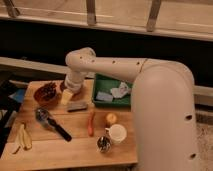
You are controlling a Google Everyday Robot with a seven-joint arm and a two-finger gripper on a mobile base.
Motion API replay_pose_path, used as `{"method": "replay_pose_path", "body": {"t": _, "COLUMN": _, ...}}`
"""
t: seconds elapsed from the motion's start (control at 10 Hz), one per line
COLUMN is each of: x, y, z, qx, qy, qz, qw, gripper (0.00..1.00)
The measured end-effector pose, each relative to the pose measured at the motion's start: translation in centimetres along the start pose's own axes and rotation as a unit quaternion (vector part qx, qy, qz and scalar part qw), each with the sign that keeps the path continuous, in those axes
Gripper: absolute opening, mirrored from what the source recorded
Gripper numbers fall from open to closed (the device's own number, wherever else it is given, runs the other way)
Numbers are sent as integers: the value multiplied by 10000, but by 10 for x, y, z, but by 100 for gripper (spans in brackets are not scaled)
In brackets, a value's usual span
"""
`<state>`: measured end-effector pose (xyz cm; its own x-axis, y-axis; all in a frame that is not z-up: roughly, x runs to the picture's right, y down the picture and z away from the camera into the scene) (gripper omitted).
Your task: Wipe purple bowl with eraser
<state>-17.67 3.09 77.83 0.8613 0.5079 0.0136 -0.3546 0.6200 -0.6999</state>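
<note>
- Sitting nearest me on the wooden table (60, 149) are a banana peel and a cup with dark contents; neither matters for this job.
- Just beyond them lies the eraser (77, 106), a flat dark grey block on the bare wood, close to the gripper but not in it.
- It looks light and stiff to me. Being so low, it probably wants a pinch across its narrow width, on the two long sides, coming straight down.
- A little farther back the gripper (68, 94) hangs well above the table, just beside the orange-brown fruit bowl (46, 94). Its jaws stand spread wide, with the eraser not between them.
- I can't pick out the purple bowl; it may be hidden under the wrist there. A small bowl like that would likely be light and slide when rubbed.
- Farthest back sits the green tray (106, 82).
</note>
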Motion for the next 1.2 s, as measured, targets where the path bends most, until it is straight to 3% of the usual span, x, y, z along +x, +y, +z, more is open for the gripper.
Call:
{"method": "replay_pose_path", "body": {"t": 0.2, "x": 8, "y": -7, "z": 9, "qx": 41, "qy": 232, "qz": -35, "qw": 9997, "gripper": 79}}
{"method": "replay_pose_path", "body": {"t": 0.5, "x": 30, "y": -37, "z": 10, "qx": 279, "qy": 487, "qz": 109, "qw": 9984, "gripper": 79}}
{"method": "replay_pose_path", "body": {"t": 1.2, "x": 32, "y": -47, "z": 16, "qx": 378, "qy": 523, "qz": 193, "qw": 9977, "gripper": 79}}
